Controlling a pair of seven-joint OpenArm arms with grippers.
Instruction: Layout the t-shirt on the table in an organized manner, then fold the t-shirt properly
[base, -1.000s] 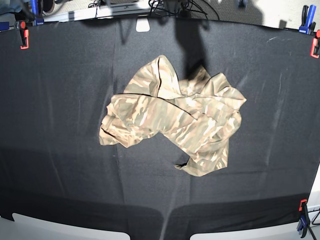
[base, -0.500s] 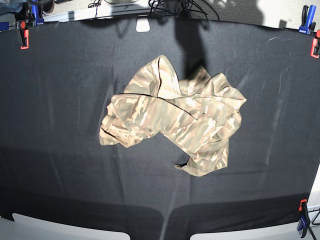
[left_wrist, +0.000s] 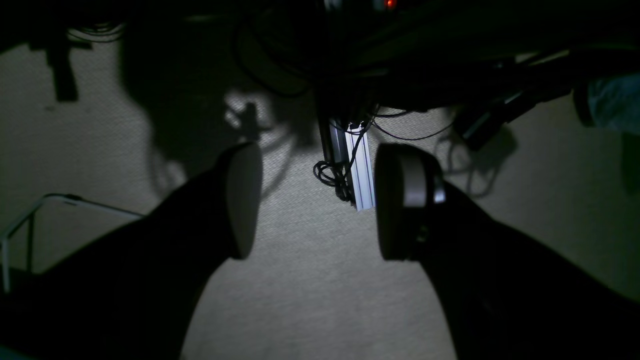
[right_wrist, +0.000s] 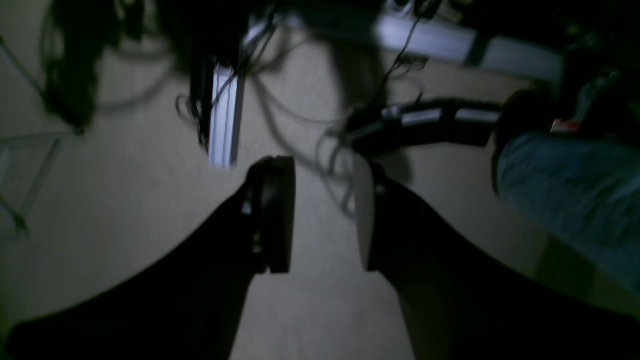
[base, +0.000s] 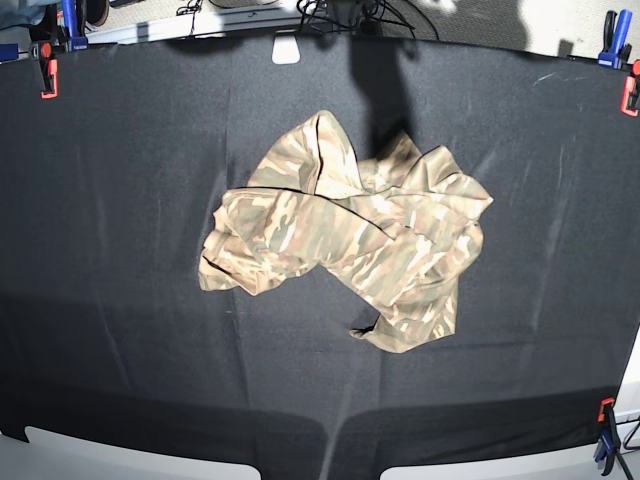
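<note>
One crumpled tan-and-olive camouflage t-shirt (base: 345, 240) lies mid black-cloth table (base: 120, 200). Left gripper (left_wrist: 320, 200) is half open, empty. Right gripper (right_wrist: 325, 215) is part-spread, empty.

Table (base: 110, 330): black cloth, bare on all sides of the shirt; wide open strips left, right and along the near edge.
Shirt (base: 345, 235): crumpled heap at centre, the only obstacle on the cloth; raised folds at its far part.
Clamps (base: 47, 75): stand at the far corners and at the near right corner (base: 605, 430), all well apart from the shirt.
Left gripper (left_wrist: 317, 200): jaws half open, nothing between them; floor below, with a metal rail (left_wrist: 361, 170) and cables (left_wrist: 330, 177) ahead.
Right gripper (right_wrist: 325, 215): jaws parted, gap empty; rail (right_wrist: 224, 120), cables and a dark bar (right_wrist: 425, 122) ahead, blurred.
</note>
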